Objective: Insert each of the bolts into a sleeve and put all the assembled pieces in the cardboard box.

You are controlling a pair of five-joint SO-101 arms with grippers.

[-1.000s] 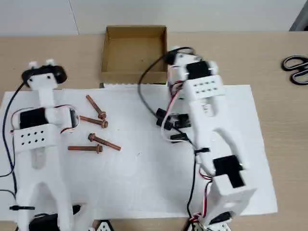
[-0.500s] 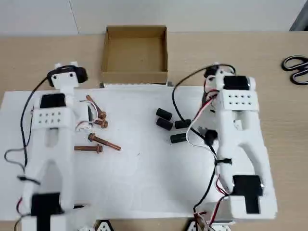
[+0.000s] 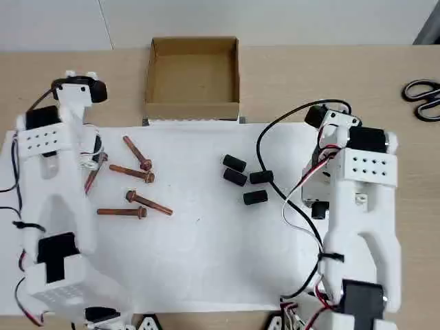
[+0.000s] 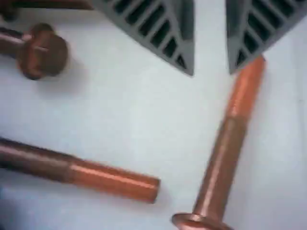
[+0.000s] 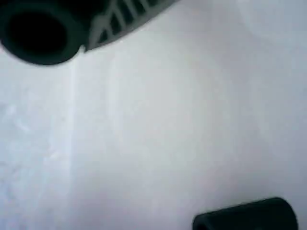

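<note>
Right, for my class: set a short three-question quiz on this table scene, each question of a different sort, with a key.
1. True or false: the cardboard box is empty.
2. What lies at the far right of the high view? A scissors B tape C a cup
3. Fill in: in the left wrist view, the left gripper is ___, with the tip of a bolt beside one finger.
Key: 1 true; 2 A; 3 open.
</note>
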